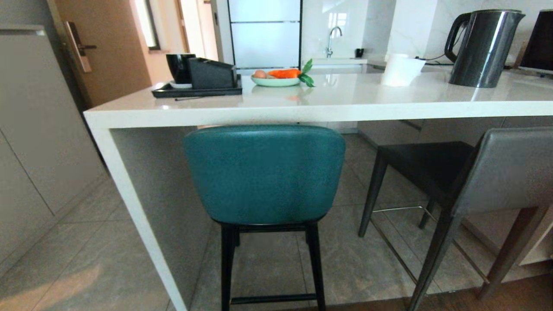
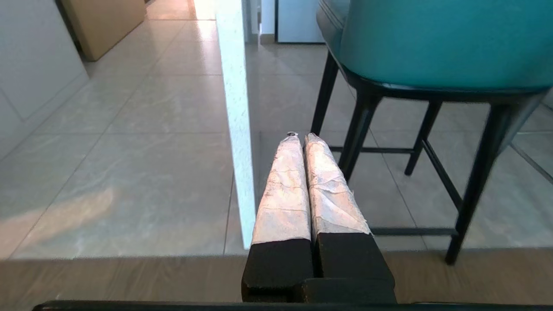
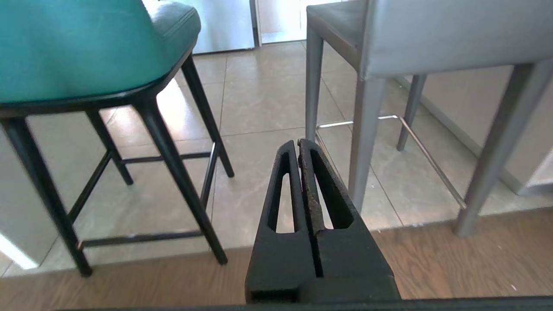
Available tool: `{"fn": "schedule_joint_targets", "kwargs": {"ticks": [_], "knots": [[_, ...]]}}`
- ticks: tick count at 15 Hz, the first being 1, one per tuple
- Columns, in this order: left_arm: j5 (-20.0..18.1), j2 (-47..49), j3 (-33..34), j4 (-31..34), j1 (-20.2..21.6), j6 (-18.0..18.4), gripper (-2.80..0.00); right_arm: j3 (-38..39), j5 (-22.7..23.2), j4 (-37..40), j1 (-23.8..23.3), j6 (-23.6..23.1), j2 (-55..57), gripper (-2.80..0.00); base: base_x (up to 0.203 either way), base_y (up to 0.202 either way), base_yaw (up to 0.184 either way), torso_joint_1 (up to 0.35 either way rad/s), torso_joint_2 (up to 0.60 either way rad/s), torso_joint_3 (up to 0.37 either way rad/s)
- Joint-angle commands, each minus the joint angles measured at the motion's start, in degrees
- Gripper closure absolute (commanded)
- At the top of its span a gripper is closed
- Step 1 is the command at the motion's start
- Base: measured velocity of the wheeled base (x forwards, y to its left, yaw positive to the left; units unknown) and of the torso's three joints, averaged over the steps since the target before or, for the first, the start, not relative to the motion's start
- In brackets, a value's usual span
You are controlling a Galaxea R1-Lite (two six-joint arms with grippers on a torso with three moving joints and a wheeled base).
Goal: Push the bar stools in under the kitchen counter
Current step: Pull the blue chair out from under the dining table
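Observation:
The teal bar stool (image 1: pixel 264 172) with thin black legs stands straight ahead, its curved back just below the edge of the white kitchen counter (image 1: pixel 302 110). The dark grey bar stool (image 1: pixel 497 172) stands to the right, turned at an angle, with its seat under the counter. Neither arm shows in the head view. My left gripper (image 2: pixel 300 136) hangs low, shut and empty, near the counter's white side panel (image 2: pixel 235 108) and left of the teal stool (image 2: pixel 432 43). My right gripper (image 3: pixel 299 141) is shut and empty, low between the teal stool (image 3: pixel 77 47) and the grey stool (image 3: pixel 432 34).
On the counter sit a black tray with a cup (image 1: pixel 196 84), a plate of vegetables (image 1: pixel 276 77), a paper roll (image 1: pixel 399 69) and a steel kettle (image 1: pixel 481 47). Grey cabinets (image 1: pixel 30 129) line the left. A wood floor strip (image 3: pixel 453 259) meets the tiles.

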Motion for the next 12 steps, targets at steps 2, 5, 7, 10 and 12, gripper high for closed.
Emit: {"fn": "schedule_joint_targets", "kwargs": {"ticks": [2, 5, 7, 10, 12], "knots": [[0.02, 0.08, 0.00, -0.01, 0.00, -0.03, 0.00, 0.25, -0.01, -0.04, 0.02, 0.00, 0.06, 0.00, 0.195, 0.000, 0.003, 0.001, 0.00, 0.002], [0.02, 0.08, 0.00, -0.01, 0.00, -0.03, 0.00, 0.26, -0.01, -0.04, 0.02, 0.00, 0.03, 0.00, 0.193, 0.000, 0.004, 0.002, 0.00, 0.001], [0.02, 0.08, 0.00, -0.01, 0.00, -0.03, 0.00, 0.19, -0.01, -0.04, 0.02, 0.00, 0.06, 0.00, 0.191, 0.000, 0.002, 0.004, 0.00, 0.002], [0.02, 0.08, 0.00, -0.01, 0.00, -0.03, 0.00, 0.26, -0.01, -0.04, 0.02, 0.00, 0.06, 0.00, 0.192, 0.000, 0.002, 0.000, 0.00, 0.005], [0.02, 0.08, 0.00, -0.02, 0.00, -0.03, 0.00, 0.19, -0.01, -0.04, 0.02, 0.00, 0.06, 0.00, 0.190, 0.000, 0.004, 0.002, 0.00, 0.004]]}}
